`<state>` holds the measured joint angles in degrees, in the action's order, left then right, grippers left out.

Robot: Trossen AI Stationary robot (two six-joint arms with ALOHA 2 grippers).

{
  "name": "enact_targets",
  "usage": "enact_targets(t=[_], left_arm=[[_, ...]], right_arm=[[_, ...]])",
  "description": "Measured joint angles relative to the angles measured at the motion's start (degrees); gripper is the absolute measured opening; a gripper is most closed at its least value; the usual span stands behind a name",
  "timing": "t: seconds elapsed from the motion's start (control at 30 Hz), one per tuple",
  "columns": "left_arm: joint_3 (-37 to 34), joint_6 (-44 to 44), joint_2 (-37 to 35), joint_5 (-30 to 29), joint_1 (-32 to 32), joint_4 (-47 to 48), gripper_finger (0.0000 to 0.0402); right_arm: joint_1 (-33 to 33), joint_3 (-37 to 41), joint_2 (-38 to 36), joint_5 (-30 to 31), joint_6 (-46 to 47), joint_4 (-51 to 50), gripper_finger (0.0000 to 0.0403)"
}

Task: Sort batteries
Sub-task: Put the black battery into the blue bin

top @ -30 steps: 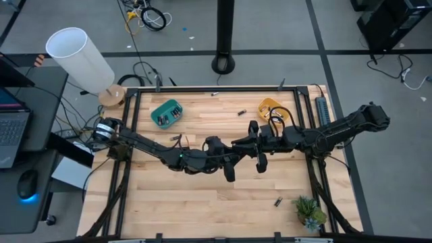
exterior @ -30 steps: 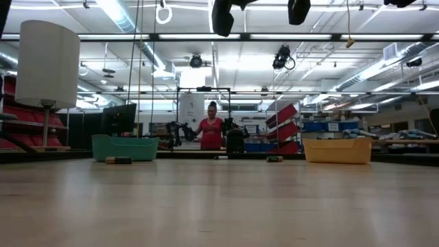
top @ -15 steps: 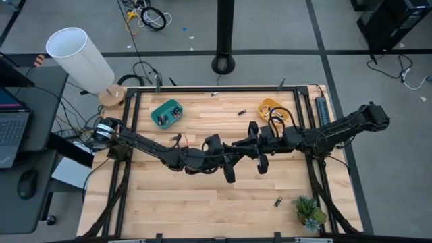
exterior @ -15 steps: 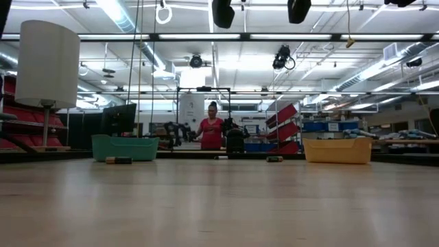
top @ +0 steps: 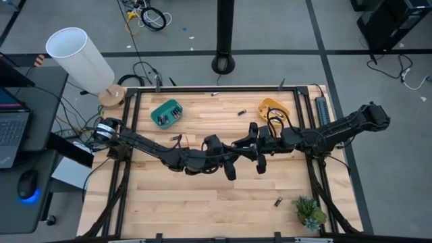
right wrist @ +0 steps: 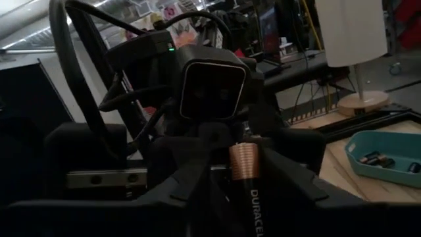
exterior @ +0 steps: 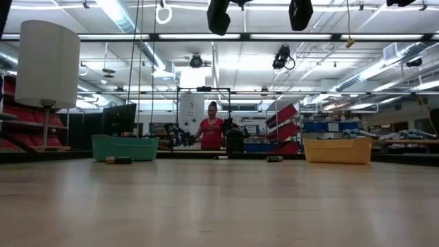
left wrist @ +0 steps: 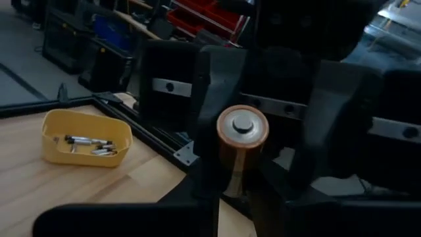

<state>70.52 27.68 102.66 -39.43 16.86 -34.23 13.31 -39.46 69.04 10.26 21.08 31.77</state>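
Note:
High over the table's middle my two grippers meet tip to tip, both pointing level. Between them stands a thick copper-topped battery (left wrist: 241,153), button end up; its black lettered barrel (right wrist: 252,204) shows in the right wrist view. My left gripper (top: 238,148) is shut on it. My right gripper (top: 244,144) is open, its fingers (left wrist: 329,105) standing either side of the battery; whether one touches it I cannot tell. Small batteries lie in the teal bin (top: 167,113) and the yellow bin (left wrist: 84,137). My left gripper pinches the battery's lower barrel (left wrist: 234,185) between its two fingers. It comes in level from the table's left. The battery stands roughly upright in the hold, copper button end (left wrist: 243,125) above the fingers, lifted well clear of the table.
Loose batteries lie on the wood at the far middle (top: 241,112) and near right (top: 278,201). A small plant (top: 308,212) stands at the near right corner and a white lamp (top: 81,61) at the far left. A person (exterior: 211,130) stands far behind the table.

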Motion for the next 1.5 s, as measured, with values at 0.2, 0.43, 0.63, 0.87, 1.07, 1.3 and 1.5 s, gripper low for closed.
enact_targets(t=[0.2,0.43,0.63,0.87,1.07,1.3,1.5], left_arm=[[0.07,2.86,-0.79,-2.86,-0.24,2.74,0.0058],[0.09,5.96,-5.26,-5.65,-0.77,13.63,0.0058],[0.15,25.55,-13.7,-7.14,-4.11,47.1,0.0058],[0.13,38.6,-20.09,1.28,-13.5,83.8,0.0058],[-2.51,28.84,-20.29,12.51,-25.12,89.82,0.0058],[-9.56,18.42,-20.01,20.04,-38.27,85.67,0.0058],[-15.42,10.35,-19.99,26.71,-46.54,81.25,0.0058]], right_arm=[[-1.53,0.06,-0.45,0.02,-0.04,-0.68,0.0154],[-4.04,0.13,-5.45,0.18,-2.17,-7.43,0.0154],[-6.44,0.11,-11.93,2.93,-3.19,-18.88,0.0154],[-6.9,0.11,-14.88,4.8,-2.4,-25.8,0.0154],[-5.64,0.04,-11.88,4.81,2.93,-25.39,0.0154],[-1.15,0.04,-6.54,1.25,9.27,-23.69,0.0154],[1.96,0.04,-4.2,3.25,11.93,-24.22,0.0154]])
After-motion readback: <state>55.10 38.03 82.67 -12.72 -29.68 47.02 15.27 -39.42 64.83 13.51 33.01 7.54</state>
